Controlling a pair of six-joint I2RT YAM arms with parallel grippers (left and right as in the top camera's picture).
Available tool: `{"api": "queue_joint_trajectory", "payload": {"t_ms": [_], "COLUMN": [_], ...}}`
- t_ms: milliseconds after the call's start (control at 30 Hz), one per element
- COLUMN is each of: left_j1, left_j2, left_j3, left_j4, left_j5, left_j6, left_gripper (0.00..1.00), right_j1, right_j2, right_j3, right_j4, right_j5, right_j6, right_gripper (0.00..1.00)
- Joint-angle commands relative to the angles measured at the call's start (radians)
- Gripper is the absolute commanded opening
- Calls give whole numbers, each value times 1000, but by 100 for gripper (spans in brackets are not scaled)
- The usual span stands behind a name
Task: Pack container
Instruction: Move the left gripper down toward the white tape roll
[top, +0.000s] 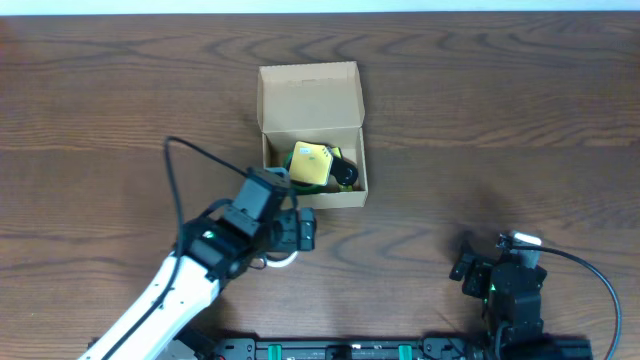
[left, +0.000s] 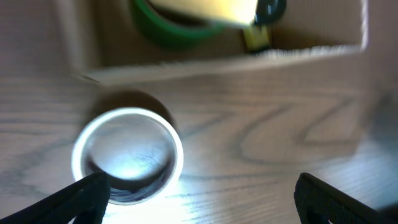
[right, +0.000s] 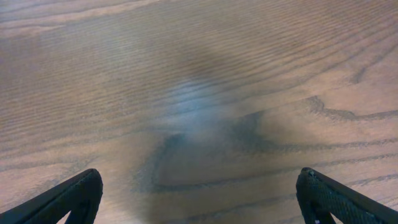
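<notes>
the box (top: 315, 197) is plain tan cardboard, small and rectangular. it sits about midway between the left and right edges of the counter (top: 520, 110), nearer the far edge than the near one. its lid (top: 309, 97) is folded back toward the far edge, with the pale inside showing. in the box a yellow pad (top: 310, 160) lies tilted over a green roll (left: 165, 31), and a black item (top: 346, 172) lies by the right wall.

just outside the box's near wall a white roll (left: 127, 155) lies flat on the wood. the left gripper (left: 200, 186) hangs over it with its jaws wide apart, holding nothing. one finger (left: 87, 196) looks right by the roll's rim in the image; whether it touches is unclear.

from overhead the left arm hides most of the white roll, leaving only a thin arc. the left wrist view is blurred and cuts the box contents off at the top. what the black item is cannot be made out.

the right gripper (right: 199, 186) is toward the near right corner, well apart from the box. its jaws are spread over bare wood, and only the fingertips show in its own view.
</notes>
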Motion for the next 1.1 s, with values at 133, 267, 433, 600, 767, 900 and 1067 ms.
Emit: {"api": "queue_joint_trajectory", "payload": {"t_ms": [133,267,433,600,767,900,1067], "left_j1": [-34,-34,-34,-34,-34,-34,-34], "left_j2": [126,152,151,151,117,110,116], "left_j3": [-3,-3,-3,-3,-3,-5,-47], "left_j4": [-21,-30,55,42,-157,-208,-187], "left_j5": [45,51,-129,-260,-286,-285,-259], "left_j6": [-8,-8,-181,-515,-885,-991,-1063], "left_gripper": [95,95,95,93,90,90,90], "right_j1": [-7,-7,-7,-7,-7,-7,-7], "right_j2": [-6,-6,-6,-6,-6,-6,-6], "right_j3": [-8,-8,-8,-8,-8,-8,-8], "right_j4": [-2,-2,-2,-2,-2,-2,-2], "right_j5": [10,10,10,10,10,10,10], "right_j6": [-15,-15,-15,-15,-15,-15,-15], "right_gripper": [99,99,99,99,99,99,99]}}
